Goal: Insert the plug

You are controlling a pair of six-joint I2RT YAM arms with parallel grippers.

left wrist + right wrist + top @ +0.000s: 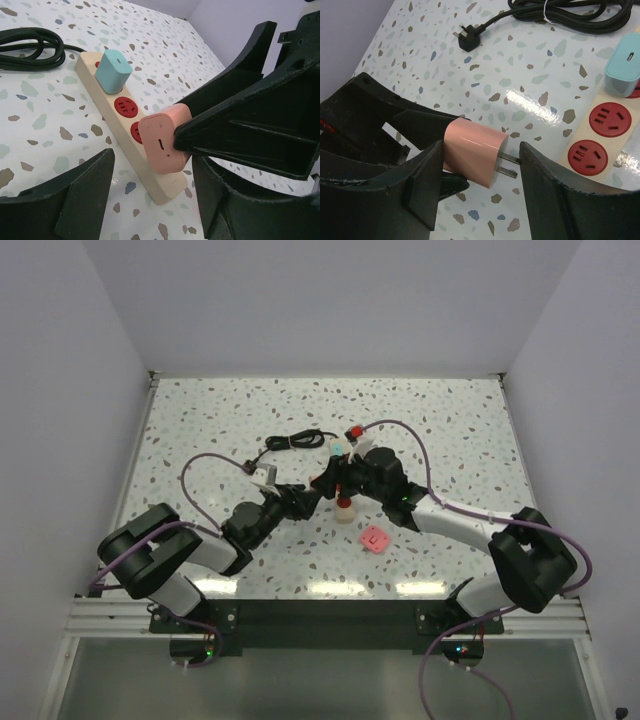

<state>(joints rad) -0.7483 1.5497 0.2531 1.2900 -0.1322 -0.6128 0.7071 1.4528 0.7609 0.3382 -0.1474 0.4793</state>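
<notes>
Holding the plug: the right gripper (482, 152) is clenched on the pink charger (161, 145). As far as the right wrist view shows, one fingertip is against its rear end and the other at the tips of the prongs (509, 166).
Plug position: high above the table (200, 420), beside the middle of the power strip (89, 79). It lies on its side, prongs pointing toward the strip rather than down into it.
Left gripper: the left gripper (152, 167) is spread wide and grasps nothing. Its fingers stand either side of the pink charger, apparently apart from it.
Done so far: the charger is in hand and lifted.
Left to do: the prongs are in no socket. Two red sockets (587, 157) lie free beside a teal adapter (113, 70) that fills another outlet.
Next move, in my judgement: close the left gripper on the charger, then let it go with the right.
Risk: a lengthwise pinch on the prong tips looks insecure, so the charger could twist.
</notes>
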